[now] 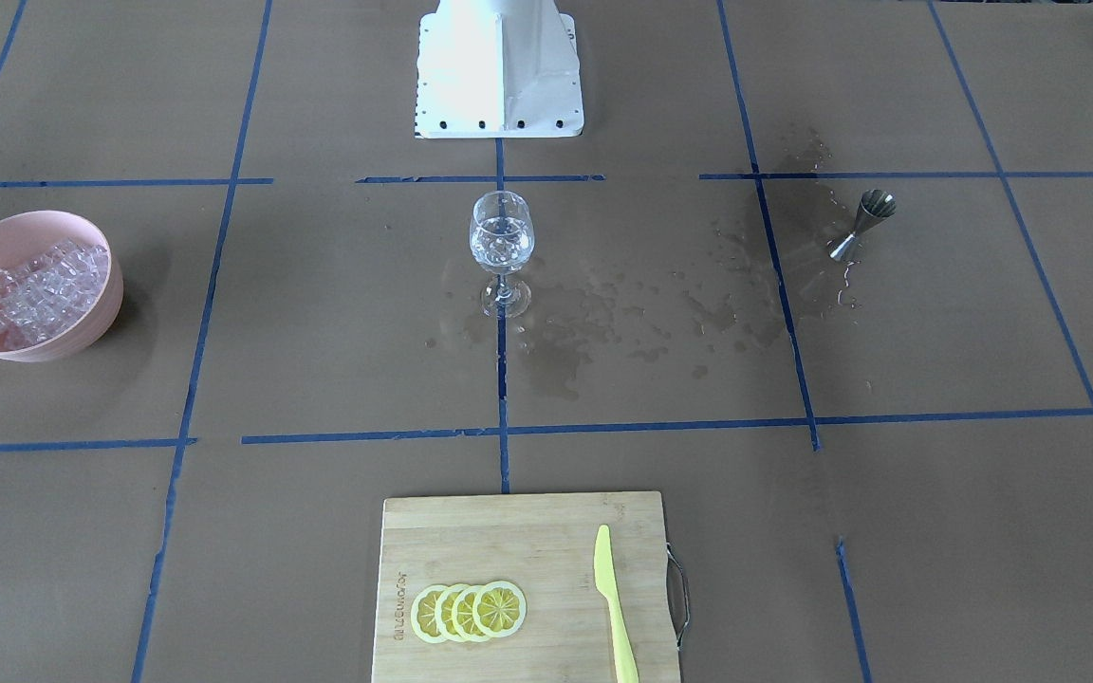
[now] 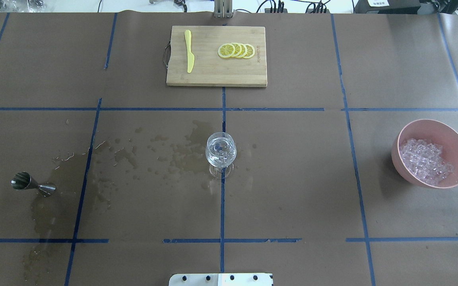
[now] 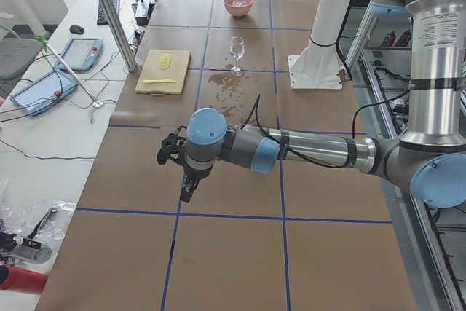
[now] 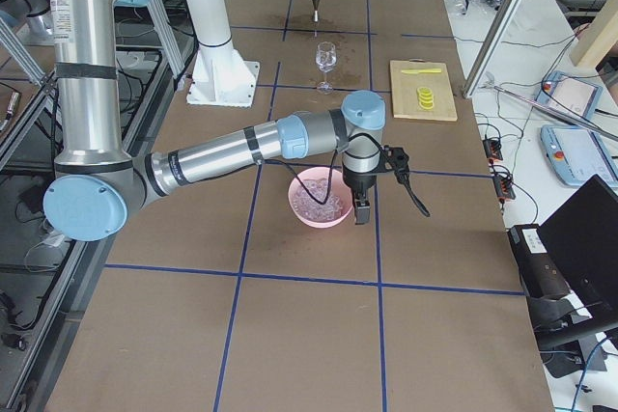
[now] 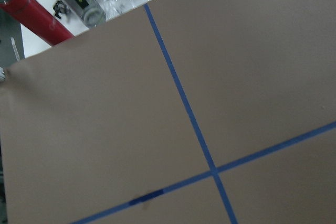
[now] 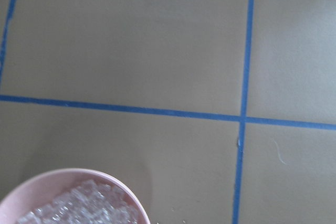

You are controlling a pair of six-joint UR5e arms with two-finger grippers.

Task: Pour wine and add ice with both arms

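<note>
Ice-adding stage, as judged: the wine (image 1: pixel 501 249) sits in the single stemmed glass (image 2: pixel 220 153) at the desk (image 1: pixel 319 313) centre, one jigger (image 1: pixel 860 228) standing upright among wet stains (image 1: pixel 603 323). The right pincer (image 4: pixel 362 217) hangs raised near the one pink bowl (image 1: pixel 91 323) of ice (image 1: pixel 44 289), cubes too many to count; the left pincer (image 3: pixel 186 194) hangs over bare desk, well apart. Both pincers are spread wide. Next: descend, clamp one slippery cube, carry it to the glass. Also one board (image 1: pixel 509 531), one knife (image 1: pixel 615 607), four lemon slices (image 1: pixel 469 612)
</note>
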